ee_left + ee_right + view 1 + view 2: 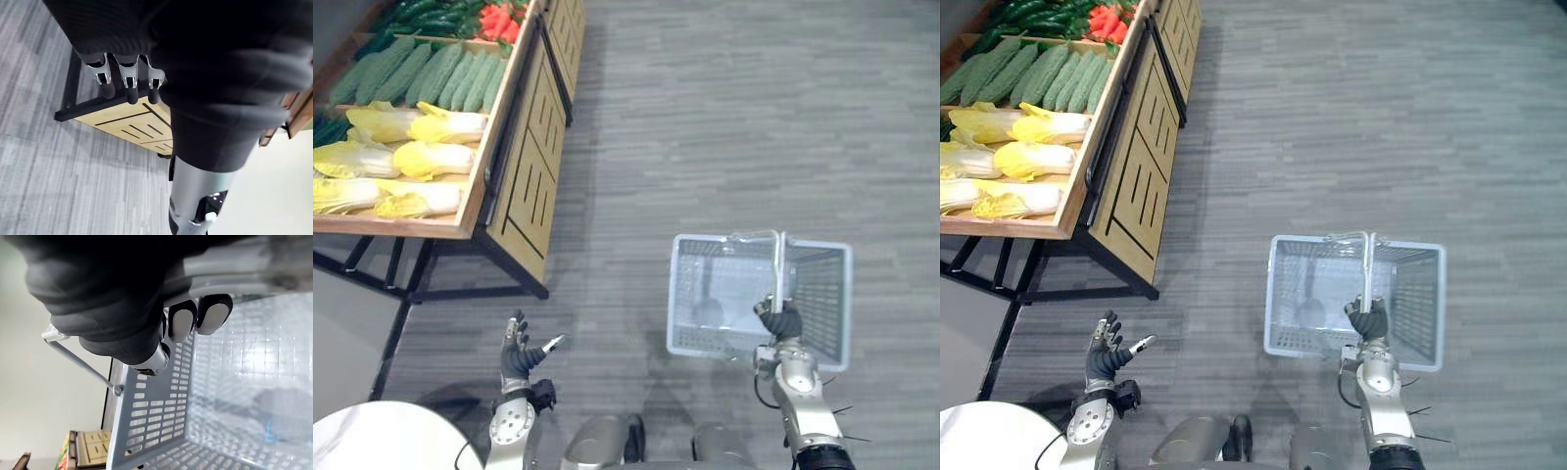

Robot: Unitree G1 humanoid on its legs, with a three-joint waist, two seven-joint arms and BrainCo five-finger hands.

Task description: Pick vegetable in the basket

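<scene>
The right hand (779, 321) is curled round the handle (781, 262) of the grey basket (824, 294), which hangs under it and looks empty, though a dim patch on its floor may be only shadow. The left hand (519, 354) hovers with fingers spread, holding nothing: no vegetable is picked yet. Pale cabbages (435, 157) lie ahead of it and further left on the wooden stand (524, 166), green gourds (450, 76) beyond. The next reach must rise over the stand's front edge.

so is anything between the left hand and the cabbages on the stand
No loose thing. The open left hand sits beside the stand; only its wooden front edge lies between it and the cabbages. The right hand holds the basket by its handle.
</scene>
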